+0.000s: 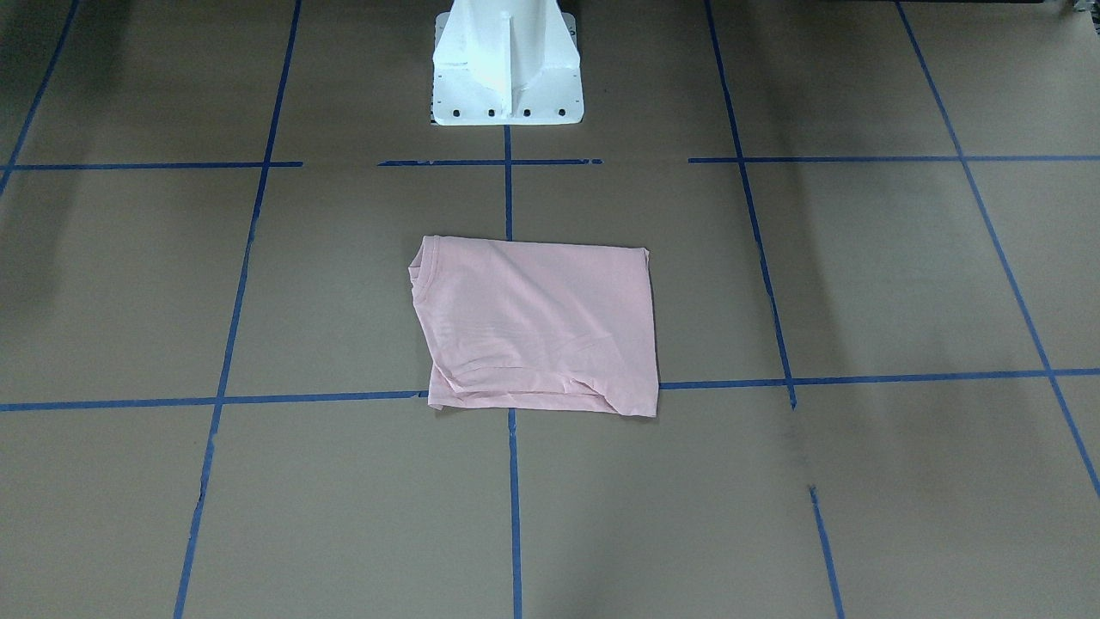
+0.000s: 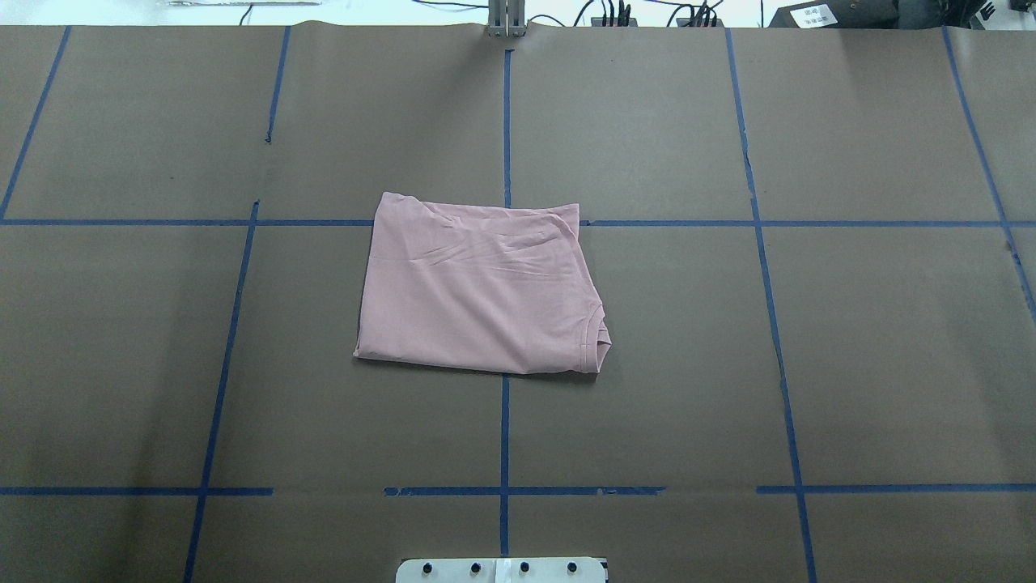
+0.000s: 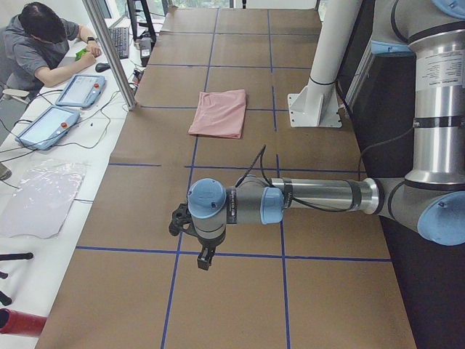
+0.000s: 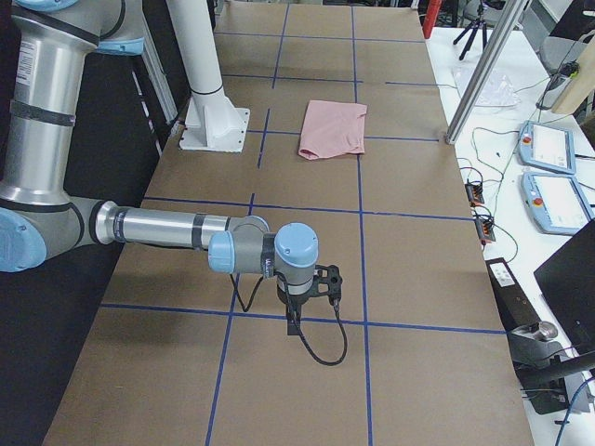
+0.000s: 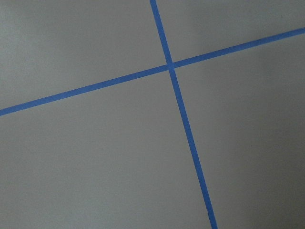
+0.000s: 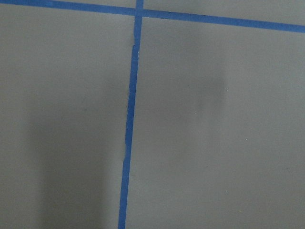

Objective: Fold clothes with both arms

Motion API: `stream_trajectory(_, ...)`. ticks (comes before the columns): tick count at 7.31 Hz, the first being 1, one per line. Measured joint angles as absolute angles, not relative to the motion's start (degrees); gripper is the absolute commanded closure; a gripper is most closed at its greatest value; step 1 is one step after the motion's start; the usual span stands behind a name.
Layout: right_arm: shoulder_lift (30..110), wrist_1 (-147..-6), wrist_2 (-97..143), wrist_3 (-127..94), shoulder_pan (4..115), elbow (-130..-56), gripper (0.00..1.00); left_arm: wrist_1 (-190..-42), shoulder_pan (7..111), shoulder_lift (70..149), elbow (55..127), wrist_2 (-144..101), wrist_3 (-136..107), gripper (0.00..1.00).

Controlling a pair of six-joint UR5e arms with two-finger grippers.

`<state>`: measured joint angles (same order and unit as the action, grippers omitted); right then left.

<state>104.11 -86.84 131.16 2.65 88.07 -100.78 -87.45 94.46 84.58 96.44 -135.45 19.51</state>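
The pale pink T-shirt point(image 1: 537, 327) lies folded into a rough rectangle, plain side up, on the brown table near its middle, with its ribbed collar at one corner point(image 2: 597, 328). It also shows in the side views point(image 3: 219, 113) point(image 4: 335, 128). No print shows. The left gripper point(image 3: 205, 258) hangs over bare table at the robot's left end, far from the shirt. The right gripper point(image 4: 294, 321) hangs over bare table at the other end. I cannot tell whether either is open or shut. Both wrist views show only brown paper and blue tape.
Blue tape lines point(image 2: 506, 121) mark a grid on the brown paper. The white pedestal base point(image 1: 507, 77) stands behind the shirt. An operator point(image 3: 43, 43) sits beside the table with tablets point(image 3: 43, 127); the tablets point(image 4: 558, 200) and cables lie on the side bench.
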Motion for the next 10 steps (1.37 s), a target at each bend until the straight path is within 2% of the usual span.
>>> stream_trajectory(10,104.15,-86.75,131.5,2.11,88.07,-100.95,0.0,-90.68,94.36,84.18,96.4,-135.52,7.94,0.0)
